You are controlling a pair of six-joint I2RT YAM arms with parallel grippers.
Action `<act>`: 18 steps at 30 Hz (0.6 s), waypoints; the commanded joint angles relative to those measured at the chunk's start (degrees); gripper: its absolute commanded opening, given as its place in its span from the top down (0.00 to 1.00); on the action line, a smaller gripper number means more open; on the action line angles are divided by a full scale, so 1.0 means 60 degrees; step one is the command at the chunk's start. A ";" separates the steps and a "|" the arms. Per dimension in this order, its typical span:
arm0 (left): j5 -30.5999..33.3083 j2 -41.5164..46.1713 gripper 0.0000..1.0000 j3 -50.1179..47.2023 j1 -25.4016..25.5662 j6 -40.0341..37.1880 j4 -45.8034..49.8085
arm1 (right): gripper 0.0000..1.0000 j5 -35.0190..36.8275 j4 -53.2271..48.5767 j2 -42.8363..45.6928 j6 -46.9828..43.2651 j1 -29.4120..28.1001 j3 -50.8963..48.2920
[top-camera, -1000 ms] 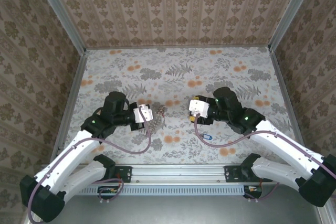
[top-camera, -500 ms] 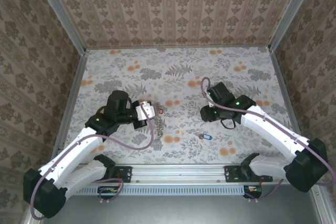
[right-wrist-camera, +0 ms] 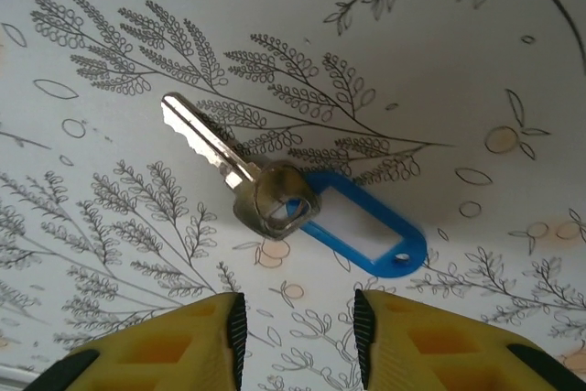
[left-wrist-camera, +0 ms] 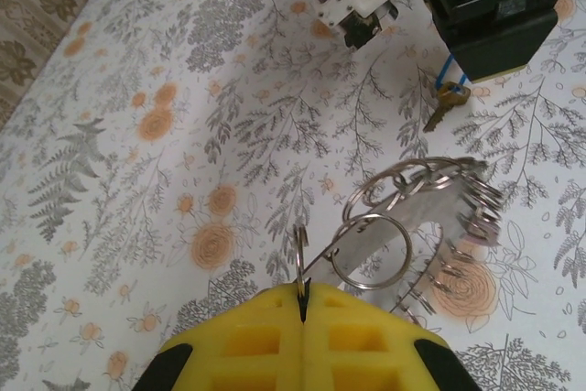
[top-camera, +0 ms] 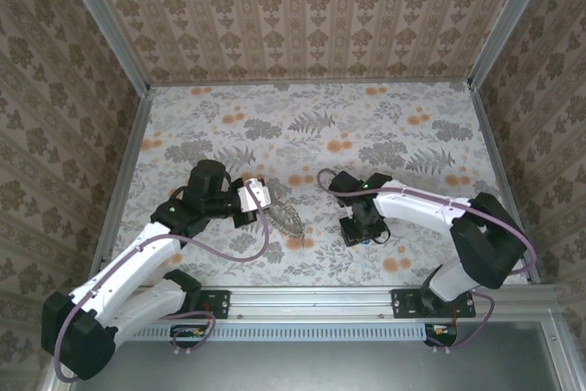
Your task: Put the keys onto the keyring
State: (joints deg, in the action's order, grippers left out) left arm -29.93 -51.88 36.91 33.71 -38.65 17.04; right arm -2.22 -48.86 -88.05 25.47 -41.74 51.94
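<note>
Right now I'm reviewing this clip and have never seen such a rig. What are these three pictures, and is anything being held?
Two white robot arms are bolted at the near edge of a table with a floral pattern. The overhead picture looks down from behind them, with the left arm on the left and the right arm on the right. The other two pictures come from a camera on each wrist, so the yellow pads at the bottom are that arm's own fingers. The left jaws are shut, pinching the thin wire of the keyring. The right jaws are open and empty, pointed down at a key with a blue tag lying flat on the table.
</note>
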 commanded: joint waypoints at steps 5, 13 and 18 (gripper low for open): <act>-0.0224 0.0090 1.00 -0.0031 0.0021 0.0246 -0.0503 | 0.60 0.0998 0.0076 -0.0645 -0.0436 -0.0118 0.0582; -0.0197 0.0033 1.00 -0.0046 -0.0012 0.0261 -0.0525 | 0.60 0.0533 0.0696 -0.0748 -0.0342 -0.0122 0.0197; -0.0241 -0.0044 1.00 -0.0028 -0.0042 0.0304 -0.0532 | 0.60 0.0706 0.0619 -0.0977 -0.0379 -0.0142 0.0153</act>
State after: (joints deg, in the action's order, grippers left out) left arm -29.95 -51.94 36.60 33.67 -38.09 16.19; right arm 1.15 -44.93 -92.47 23.79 -42.28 53.84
